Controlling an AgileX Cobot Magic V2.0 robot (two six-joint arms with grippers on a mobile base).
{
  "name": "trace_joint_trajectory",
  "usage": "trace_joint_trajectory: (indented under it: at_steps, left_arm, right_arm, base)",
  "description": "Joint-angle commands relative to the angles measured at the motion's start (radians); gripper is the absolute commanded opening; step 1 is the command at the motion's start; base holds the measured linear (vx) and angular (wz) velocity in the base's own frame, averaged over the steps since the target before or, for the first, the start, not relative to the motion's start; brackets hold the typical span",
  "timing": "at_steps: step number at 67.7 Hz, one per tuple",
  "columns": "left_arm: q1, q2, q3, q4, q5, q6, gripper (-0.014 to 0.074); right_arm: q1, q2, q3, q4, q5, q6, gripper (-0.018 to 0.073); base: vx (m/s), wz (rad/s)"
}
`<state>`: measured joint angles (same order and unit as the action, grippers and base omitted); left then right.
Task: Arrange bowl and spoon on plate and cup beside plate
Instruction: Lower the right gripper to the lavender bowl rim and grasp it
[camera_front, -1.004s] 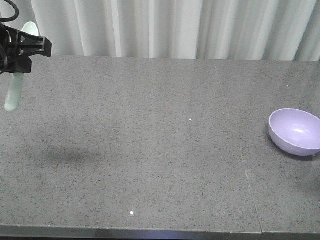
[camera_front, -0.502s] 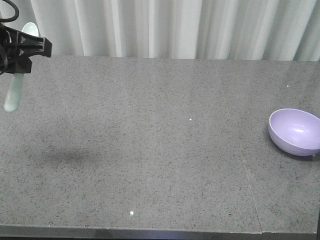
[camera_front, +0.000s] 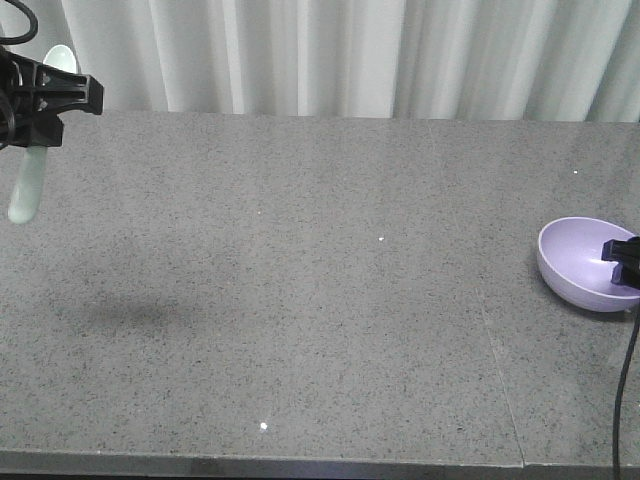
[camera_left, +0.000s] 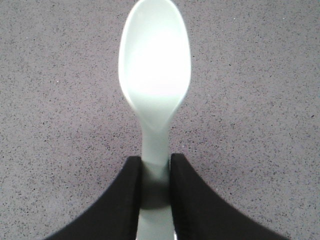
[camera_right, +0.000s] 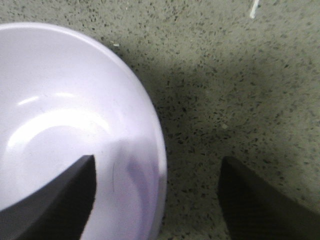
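The left gripper (camera_left: 155, 167) pinched the light, stiff mint-green plastic spoon (camera_left: 155, 75) by its handle above the grey table (camera_front: 300, 280), while the right gripper (camera_right: 157, 170), jaws spread, straddled the rim of the probably slippery round lavender plastic bowl (camera_right: 65, 125) at the table's right edge.

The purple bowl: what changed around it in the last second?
The right gripper came in from the right edge and now hangs open across the rim of the bowl, one finger inside, one outside. The bowl has not moved, and the left gripper still holds the spoon aloft.
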<state>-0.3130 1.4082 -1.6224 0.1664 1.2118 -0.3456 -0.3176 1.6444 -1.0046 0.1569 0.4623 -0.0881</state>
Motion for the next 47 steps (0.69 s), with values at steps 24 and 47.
trace_joint_trajectory:
  at_steps: [24,47]
  left_arm:
    - [0.001,-0.029,-0.024,0.010,-0.041,-0.002,-0.0006]
    - [0.001,-0.029,-0.024,0.010,-0.041,-0.002,-0.0006]
  right_arm:
    - [-0.004,-0.023,-0.033,0.036,-0.077,-0.013,-0.0013]
    - [-0.004,-0.158,-0.033,0.038,-0.015,-0.013,-0.0007]
  base:
    - [0.00,0.00]
    - [0.00,0.00]
